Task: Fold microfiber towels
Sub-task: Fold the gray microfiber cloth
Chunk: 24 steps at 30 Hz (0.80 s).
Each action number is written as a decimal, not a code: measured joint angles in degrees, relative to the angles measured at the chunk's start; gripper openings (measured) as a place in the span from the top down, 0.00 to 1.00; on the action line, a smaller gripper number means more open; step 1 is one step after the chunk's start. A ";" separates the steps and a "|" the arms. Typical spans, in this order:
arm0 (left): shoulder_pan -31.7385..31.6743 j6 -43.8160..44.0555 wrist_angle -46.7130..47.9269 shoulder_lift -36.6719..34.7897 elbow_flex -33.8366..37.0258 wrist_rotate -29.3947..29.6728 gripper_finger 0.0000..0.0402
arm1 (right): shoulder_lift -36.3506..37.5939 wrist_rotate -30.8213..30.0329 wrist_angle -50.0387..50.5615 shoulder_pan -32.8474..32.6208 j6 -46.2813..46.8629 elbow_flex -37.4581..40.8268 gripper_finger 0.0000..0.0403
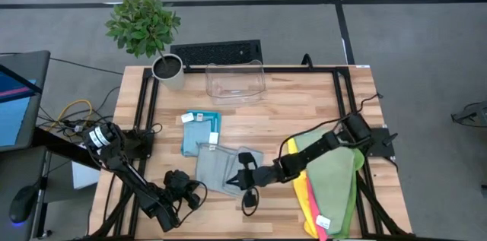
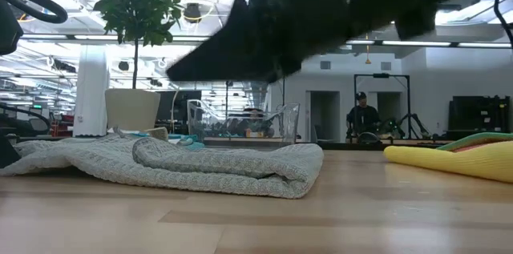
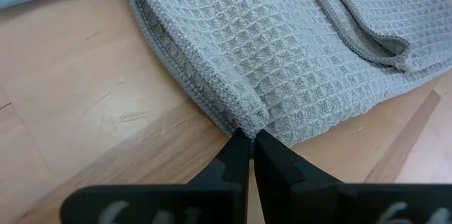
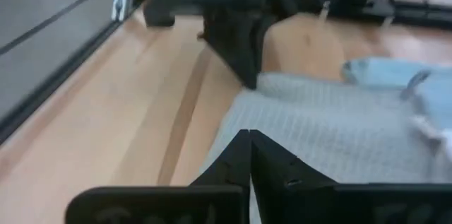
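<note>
Left hand (image 3: 247,139): fingers pressed together, pinching the near edge of the grey waffle-weave microfiber towel (image 3: 296,47) where the hem bunches up. In the high view this hand (image 1: 186,188) sits at the towel's front-left corner, near the front edge of the light wooden slatted surface (image 1: 304,104).

Right hand (image 4: 248,138): fingers closed, tips hovering above the same grey towel (image 4: 332,118). From above it (image 1: 242,174) is at the towel's right side, arm reaching in from the right across the surface. Only the left hand gripping the grey towel.

Grey towel (image 1: 217,166) lies centre-front on the surface, partly folded: the low view shows one layer (image 2: 184,166) doubled over another, rounded fold on the right end.

Just behind it and touching: folded light blue microfiber towel (image 1: 196,131) with small white tags.

To the right, under the right arm: stack of unfolded microfiber towels, pale green (image 1: 335,180) on top, yellow (image 1: 303,191) and pink (image 1: 313,209) edges showing below, white tag near the front.

Further back, centre: clear plastic bin (image 1: 236,81), upright. Back-left corner: green leafy potted plant in a pale pot (image 1: 148,32).

Beyond the surface, low view: a person (image 2: 362,114) standing in the room.
</note>
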State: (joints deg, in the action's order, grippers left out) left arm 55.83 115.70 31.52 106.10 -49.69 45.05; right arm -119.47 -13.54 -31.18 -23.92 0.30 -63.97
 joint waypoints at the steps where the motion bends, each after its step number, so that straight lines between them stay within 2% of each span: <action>1: -0.02 0.05 -0.16 0.00 0.00 0.03 0.99 | -1.17 1.04 -1.52 -0.22 0.51 0.01 0.94; 3: -0.02 0.33 -0.23 0.00 0.00 0.06 0.99 | -4.75 1.69 -5.11 -0.83 1.20 -1.10 0.95; 7: -0.02 0.40 -0.40 0.00 0.00 0.03 0.99 | -8.85 1.86 -6.12 -1.24 2.69 -2.31 0.96; 12: -0.11 0.38 -0.36 0.00 -0.02 -0.27 0.99 | -9.68 1.65 -7.80 -0.08 4.22 -2.43 0.93; 24: -0.23 0.92 -0.43 -0.28 -0.02 -0.28 0.99 | -11.14 4.20 -6.69 0.50 5.73 -2.40 0.94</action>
State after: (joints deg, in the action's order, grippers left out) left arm 55.61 116.62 31.09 105.83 -49.71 44.77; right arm -130.61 -9.34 -37.87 -23.42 6.03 -66.37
